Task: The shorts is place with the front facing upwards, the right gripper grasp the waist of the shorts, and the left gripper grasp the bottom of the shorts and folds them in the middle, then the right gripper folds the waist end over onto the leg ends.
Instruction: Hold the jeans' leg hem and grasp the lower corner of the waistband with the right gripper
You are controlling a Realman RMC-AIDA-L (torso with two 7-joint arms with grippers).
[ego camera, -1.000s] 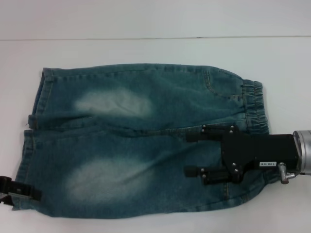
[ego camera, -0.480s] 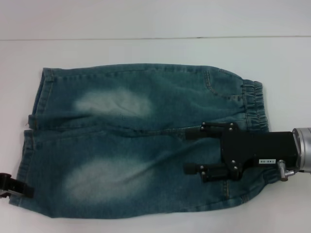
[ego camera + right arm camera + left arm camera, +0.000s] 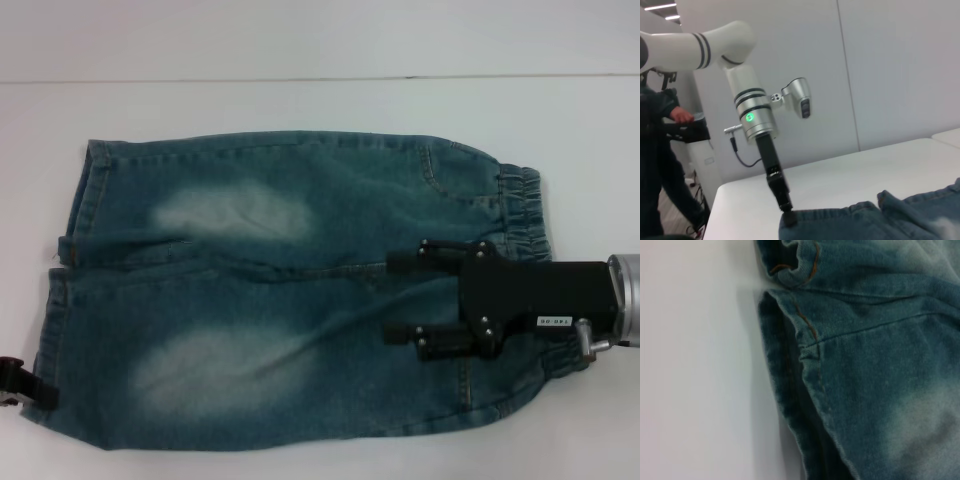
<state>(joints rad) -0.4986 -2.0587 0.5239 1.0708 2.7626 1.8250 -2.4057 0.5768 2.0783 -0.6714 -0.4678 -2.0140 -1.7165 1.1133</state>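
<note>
The blue-green denim shorts [image 3: 290,290] lie flat, front up, on the white table [image 3: 300,100]. The puckered waist [image 3: 525,215] is at the right and the straight leg hems [image 3: 72,215] are at the left. My right gripper [image 3: 402,298], black with a white label, hovers open over the near leg just inward of the waist, holding nothing. My left gripper [image 3: 22,380] sits at the near leg's hem corner, mostly cut off by the view's edge. The right wrist view shows the left gripper's tip [image 3: 786,207] touching the hem edge [image 3: 805,220]. The left wrist view looks closely at a leg hem [image 3: 807,340].
Bare white table surrounds the shorts, with a wall behind. In the right wrist view, a person in dark clothes [image 3: 655,150] stands beyond the table's far end beside dark equipment [image 3: 687,131].
My left gripper has slid leftward along the near hem corner, showing less in the head view. My right gripper has drifted slightly right and up, still open.
</note>
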